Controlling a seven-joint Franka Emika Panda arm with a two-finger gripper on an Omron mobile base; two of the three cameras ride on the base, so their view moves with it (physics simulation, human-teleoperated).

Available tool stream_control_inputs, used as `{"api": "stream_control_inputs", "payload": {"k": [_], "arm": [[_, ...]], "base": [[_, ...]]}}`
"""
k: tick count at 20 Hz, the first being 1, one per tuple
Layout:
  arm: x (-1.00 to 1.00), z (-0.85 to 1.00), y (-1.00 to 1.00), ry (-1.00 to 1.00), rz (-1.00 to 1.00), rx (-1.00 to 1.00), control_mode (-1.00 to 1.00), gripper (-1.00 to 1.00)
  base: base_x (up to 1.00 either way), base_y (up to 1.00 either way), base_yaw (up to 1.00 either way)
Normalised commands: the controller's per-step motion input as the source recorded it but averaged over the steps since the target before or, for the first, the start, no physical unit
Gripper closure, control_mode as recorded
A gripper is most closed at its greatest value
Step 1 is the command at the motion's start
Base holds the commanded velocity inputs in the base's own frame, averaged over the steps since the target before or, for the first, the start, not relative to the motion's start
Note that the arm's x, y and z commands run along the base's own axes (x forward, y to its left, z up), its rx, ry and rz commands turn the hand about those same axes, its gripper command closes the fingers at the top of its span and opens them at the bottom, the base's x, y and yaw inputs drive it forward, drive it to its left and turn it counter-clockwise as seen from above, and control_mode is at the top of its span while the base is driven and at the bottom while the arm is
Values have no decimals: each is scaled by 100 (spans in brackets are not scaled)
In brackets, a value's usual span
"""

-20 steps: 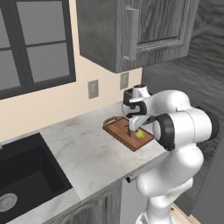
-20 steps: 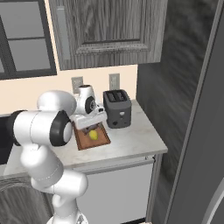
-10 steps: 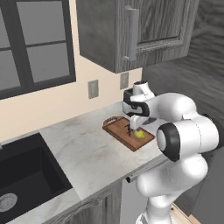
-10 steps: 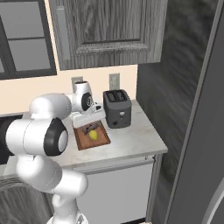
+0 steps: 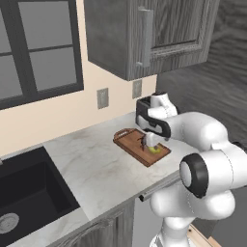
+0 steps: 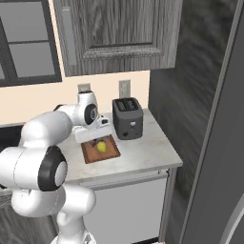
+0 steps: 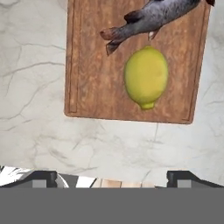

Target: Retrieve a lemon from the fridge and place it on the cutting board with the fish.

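1. The pale marbled stone desk carries a dark grey two-slot toaster just beside the board
2. The reddish-brown rectangular wooden cutting board with a raised rim lies flat on the desk
3. The pincer hangs above the board, fingers spread wide, pinching nothing
4. The slim dark grey fish lies on the board
5. The small bright yellow oval lemon rests on the board, seemingly just touching the fish

Since a second ago the arm's elbow swings out toward the cameras and the hand rises, lifting the wide-open pincer higher above the lemon.
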Motion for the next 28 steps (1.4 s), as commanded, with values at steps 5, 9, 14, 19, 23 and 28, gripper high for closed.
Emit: {"api": "stream_control_inputs", "payload": {"k": [5, 9, 14, 19, 23, 28], "arm": [[-51, 39, -7, -3, -10, 0, -100, -100], [-57, 20, -20, -1, -13, 0, -100, -100], [-66, 5, -19, -8, -16, 0, -100, -100], [-32, 28, 0, -2, -36, 0, -100, -100], [-8, 27, 0, -8, -52, 0, -100, -100], [-11, 23, 7, -11, -49, 0, -100, -100]], "base": [[0, 0, 0], [0, 0, 0], [0, 0, 0], [0, 0, 0], [0, 0, 0], [0, 0, 0]]}}
